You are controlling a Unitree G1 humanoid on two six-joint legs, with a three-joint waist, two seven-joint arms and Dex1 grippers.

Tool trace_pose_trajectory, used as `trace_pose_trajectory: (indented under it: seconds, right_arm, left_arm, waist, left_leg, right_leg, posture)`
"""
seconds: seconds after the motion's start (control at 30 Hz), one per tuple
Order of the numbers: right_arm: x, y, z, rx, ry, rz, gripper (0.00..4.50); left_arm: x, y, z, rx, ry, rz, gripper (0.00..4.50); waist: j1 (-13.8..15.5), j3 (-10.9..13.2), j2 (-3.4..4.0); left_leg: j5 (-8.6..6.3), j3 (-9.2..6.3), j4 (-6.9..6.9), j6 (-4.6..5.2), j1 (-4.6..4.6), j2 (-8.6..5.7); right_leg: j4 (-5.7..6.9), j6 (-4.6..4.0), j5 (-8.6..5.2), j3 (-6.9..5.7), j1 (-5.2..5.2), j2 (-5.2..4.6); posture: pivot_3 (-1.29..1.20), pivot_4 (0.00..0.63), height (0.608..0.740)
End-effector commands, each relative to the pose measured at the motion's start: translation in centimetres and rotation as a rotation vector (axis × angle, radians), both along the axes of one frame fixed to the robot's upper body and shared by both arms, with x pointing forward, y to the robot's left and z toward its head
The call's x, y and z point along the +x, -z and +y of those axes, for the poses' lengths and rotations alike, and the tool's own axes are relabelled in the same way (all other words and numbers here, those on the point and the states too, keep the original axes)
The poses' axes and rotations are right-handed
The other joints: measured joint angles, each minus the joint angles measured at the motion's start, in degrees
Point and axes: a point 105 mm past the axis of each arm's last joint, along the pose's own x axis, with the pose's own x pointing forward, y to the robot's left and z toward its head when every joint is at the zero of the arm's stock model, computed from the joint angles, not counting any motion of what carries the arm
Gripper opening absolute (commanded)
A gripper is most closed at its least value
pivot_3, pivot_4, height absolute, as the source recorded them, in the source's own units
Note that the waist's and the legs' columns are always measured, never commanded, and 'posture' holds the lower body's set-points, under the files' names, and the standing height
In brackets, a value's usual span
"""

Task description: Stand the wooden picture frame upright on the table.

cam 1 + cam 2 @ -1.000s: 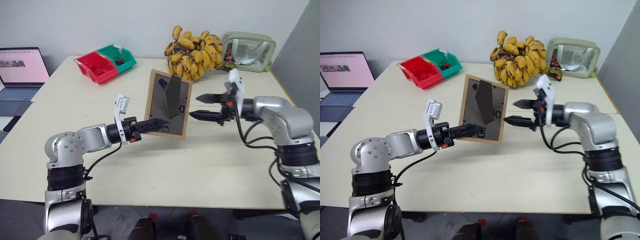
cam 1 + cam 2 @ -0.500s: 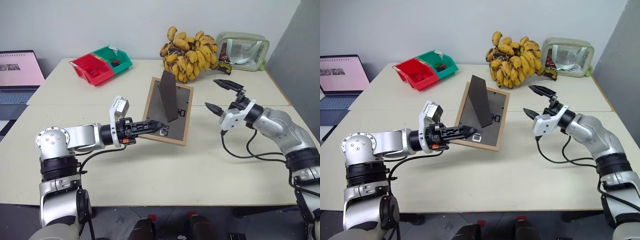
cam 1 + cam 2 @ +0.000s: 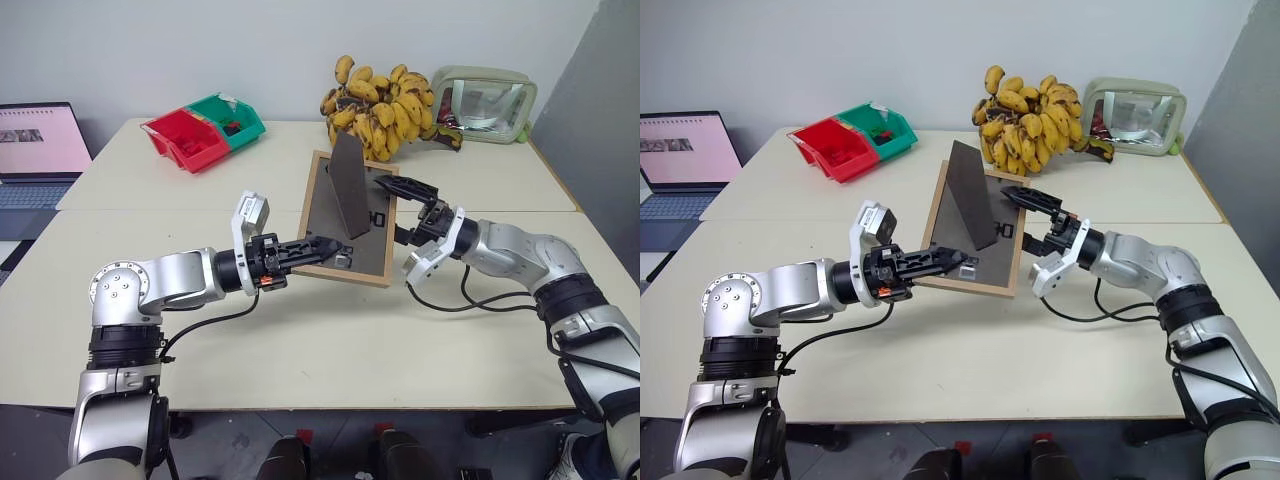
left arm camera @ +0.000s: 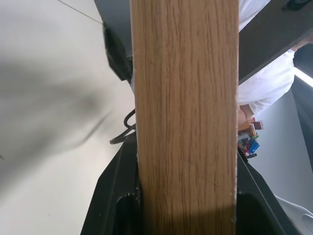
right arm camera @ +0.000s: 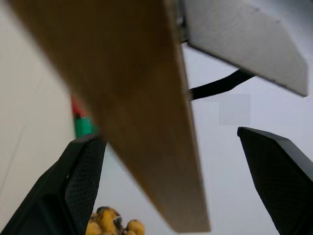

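The wooden picture frame (image 3: 365, 240) leans back over the table (image 3: 300, 350) with its dark grey back towards me and its stand (image 3: 348, 185) swung out. My left gripper (image 3: 325, 248) is shut on the frame's lower left edge, and the light-wood edge (image 4: 186, 107) sits between its fingers (image 4: 110, 196). My right gripper (image 3: 392, 210) is open at the frame's right edge. One finger (image 5: 80, 176) is on either side of the wood (image 5: 146, 112). Whether the frame's bottom edge touches the table I cannot tell.
A big bunch of bananas (image 3: 385, 100) lies behind the frame, with a green-rimmed clear pouch (image 3: 483, 103) to its right. A red bin (image 3: 190, 137) and a green bin (image 3: 232, 113) stand at the back left. A laptop (image 3: 40, 140) sits beyond the table's left edge.
My right gripper has swung left and now straddles the frame's right edge. The frame has rolled and tilted in my left gripper, which has kept its place and its grip.
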Motion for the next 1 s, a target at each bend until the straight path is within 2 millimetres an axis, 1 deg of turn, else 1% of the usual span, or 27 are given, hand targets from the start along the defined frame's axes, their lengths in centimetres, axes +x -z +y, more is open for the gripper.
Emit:
trace_pose_trajectory:
  seconds: [0.03,0.13,0.2,0.27,0.3,0.4,0.47,0.5,0.53,0.57,0.6,0.63,0.7,0.77,0.83,0.87,0.9,0.93,1.0]
  right_arm:
    - [-0.3,-1.7,-0.3,0.045,-0.026,-0.043,3.61]
    - [-0.4,-1.8,-0.4,0.051,-0.031,-0.045,2.96]
    - [-0.5,-1.8,-0.4,0.044,-0.035,-0.049,2.41]
    - [-0.5,-2.0,-0.5,0.044,-0.035,-0.054,1.98]
    - [-0.4,-2.2,-0.6,0.045,-0.033,-0.057,1.67]
    - [-0.5,-2.5,-1.0,0.044,-0.029,-0.069,1.56]
    - [-0.4,-2.6,-1.4,0.045,-0.020,-0.072,1.56]
    - [-0.3,-2.5,-1.5,0.043,-0.012,-0.063,1.53]
    - [-0.2,-2.4,-1.7,0.045,-0.006,-0.056,1.39]
    - [-0.2,-2.3,-1.8,0.044,-0.005,-0.052,1.34]
    - [-0.3,-2.2,-1.8,0.043,-0.005,-0.048,1.34]
    - [-0.3,-2.2,-1.9,0.048,-0.007,-0.045,1.34]
    - [-0.1,-2.3,-2.0,0.063,-0.001,-0.027,1.34]
    - [0.1,-2.4,-2.2,0.087,0.009,-0.002,1.34]
    - [0.7,-2.0,-2.4,0.118,0.032,0.064,1.34]
    - [1.3,-1.3,-2.3,0.115,0.051,0.134,1.34]
    - [1.8,-0.6,-2.2,0.117,0.068,0.200,1.34]
    - [2.5,-0.6,-2.3,0.174,0.093,0.261,1.34]
    - [3.8,-0.4,-1.7,0.243,0.122,0.394,1.34]
  left_arm:
    - [-0.5,-1.6,0.1,-0.054,0.019,-0.055,1.28]
    - [-0.5,-1.3,0.1,-0.044,0.018,-0.044,1.28]
    - [-0.4,-1.4,-0.1,-0.060,0.022,-0.038,1.28]
    - [-0.5,-1.4,-0.3,-0.070,0.037,-0.035,1.28]
    - [-0.6,-1.3,-0.4,-0.065,0.046,-0.034,1.28]
    - [-0.8,-1.0,-0.1,-0.062,0.055,-0.028,1.28]
    - [-1.0,-1.2,0.2,-0.076,0.062,-0.033,1.97]
    - [-1.3,-1.3,0.4,-0.090,0.076,-0.039,2.08]
    - [-1.5,-1.2,0.5,-0.091,0.086,-0.036,2.35]
    - [-1.5,-1.0,0.7,-0.089,0.083,-0.026,2.59]
    - [-1.4,-0.9,1.0,-0.087,0.076,-0.016,2.76]
    - [-1.3,-0.7,1.4,-0.085,0.065,-0.008,3.04]
    - [-1.0,-0.7,2.3,-0.083,0.027,0.001,3.34]
    - [-0.8,-0.6,3.2,-0.072,-0.017,-0.002,3.83]
    - [-0.4,-1.2,4.7,-0.077,-0.109,-0.033,4.20]
    - [0.1,-1.9,6.0,-0.097,-0.191,-0.061,4.40]
    - [0.4,-2.4,7.0,-0.114,-0.258,-0.084,4.49]
    - [0.3,-2.6,7.9,-0.085,-0.315,-0.119,4.50]
    - [-0.1,-2.0,8.7,0.044,-0.402,-0.193,4.50]
  waist:
    - [0.02,-0.01,-0.01]
    - [0.01,-0.01,-0.01]
    - [0.01,-0.01,-0.01]
    - [0.02,-0.01,-0.01]
    - [0.02,-0.01,-0.01]
    - [-0.02,-0.01,-0.01]
    - [-0.05,-0.01,-0.01]
    - [-0.06,-0.01,-0.01]
    - [-0.09,-0.01,-0.01]
    - [-0.13,-0.01,-0.01]
    - [-0.13,-0.01,-0.01]
    - [-0.13,-0.01,-0.01]
    - [-0.12,-0.01,-0.01]
    - [-0.12,-0.01,-0.01]
    - [-0.25,-0.01,-0.01]
    - [-0.33,-0.01,-0.01]
    - [-0.39,0.00,-0.01]
    - [-0.34,0.00,-0.01]
    - [-0.89,0.00,-0.05]
  left_leg:
    - [0.00,-0.01,0.01,0.00,0.00,0.00]
    - [0.00,-0.01,0.03,0.01,0.00,-0.03]
    - [0.00,-0.02,0.03,0.01,0.00,-0.02]
    - [0.00,-0.02,0.04,0.01,0.00,-0.02]
    - [0.00,-0.01,0.04,0.01,0.00,-0.02]
    - [0.00,-0.02,0.06,0.01,0.00,-0.02]
    - [0.00,-0.01,0.06,0.01,0.01,-0.01]
    - [0.00,-0.02,0.06,0.01,0.01,0.00]
    - [0.00,-0.02,0.06,0.01,0.01,0.00]
    - [0.00,-0.01,0.06,0.01,0.02,0.00]
    - [-0.01,0.01,0.05,0.02,0.04,0.00]
    - [-0.01,0.01,0.05,0.02,0.04,0.00]
    - [-0.01,-0.01,0.06,0.02,0.04,0.01]
    - [-0.01,-0.02,0.06,0.03,0.04,0.01]
    - [-0.02,0.00,0.06,0.04,0.07,0.02]
    - [-0.04,0.02,0.05,0.07,0.08,0.04]
    - [-0.04,0.02,0.05,0.07,0.10,0.09]
    - [-0.04,0.01,0.05,0.08,0.11,0.11]
    - [-0.07,0.01,0.04,0.13,0.22,0.18]
  right_leg:
    - [0.00,0.00,0.00,0.00,0.01,0.01]
    - [0.00,0.00,0.00,-0.01,0.03,0.06]
    - [0.01,0.00,0.00,-0.01,0.03,0.08]
    - [0.01,0.00,0.00,-0.01,0.03,0.11]
    - [0.02,0.00,0.00,-0.01,0.03,0.13]
    - [0.02,0.00,0.00,-0.01,0.04,0.19]
    - [0.03,0.00,0.00,0.00,0.03,0.22]
    - [0.04,0.00,0.00,0.00,0.03,0.23]
    - [0.04,0.00,0.00,0.00,0.03,0.25]
    - [0.04,0.00,0.00,0.01,0.03,0.26]
    - [0.05,0.00,0.00,0.03,0.04,0.26]
    - [0.05,0.00,0.00,0.04,0.04,0.26]
    - [0.05,0.00,0.00,0.02,0.04,0.26]
    - [0.06,-0.01,0.00,0.02,0.04,0.28]
    - [0.06,-0.01,0.00,0.05,0.07,0.27]
    - [0.06,-0.01,0.00,0.06,0.07,0.27]
    - [0.06,-0.02,0.00,0.06,0.09,0.24]
    - [0.06,-0.02,0.00,0.05,0.10,0.16]
    - [0.02,-0.04,0.00,0.03,0.23,0.08]
  posture:
    - [0.00,0.150,0.740]
    - [0.00,0.150,0.740]
    - [0.00,0.150,0.740]
    - [0.00,0.150,0.740]
    - [0.00,0.150,0.740]
    - [0.00,0.150,0.740]
    - [0.00,0.150,0.740]
    - [0.00,0.150,0.740]
    - [0.00,0.150,0.740]
    - [0.00,0.150,0.740]
    - [0.00,0.150,0.740]
    - [0.00,0.150,0.740]
    - [0.00,0.150,0.740]
    - [0.00,0.150,0.740]
    - [0.00,0.150,0.740]
    - [0.00,0.150,0.740]
    - [0.00,0.150,0.740]
    - [0.00,0.150,0.740]
    - [0.00,0.150,0.740]
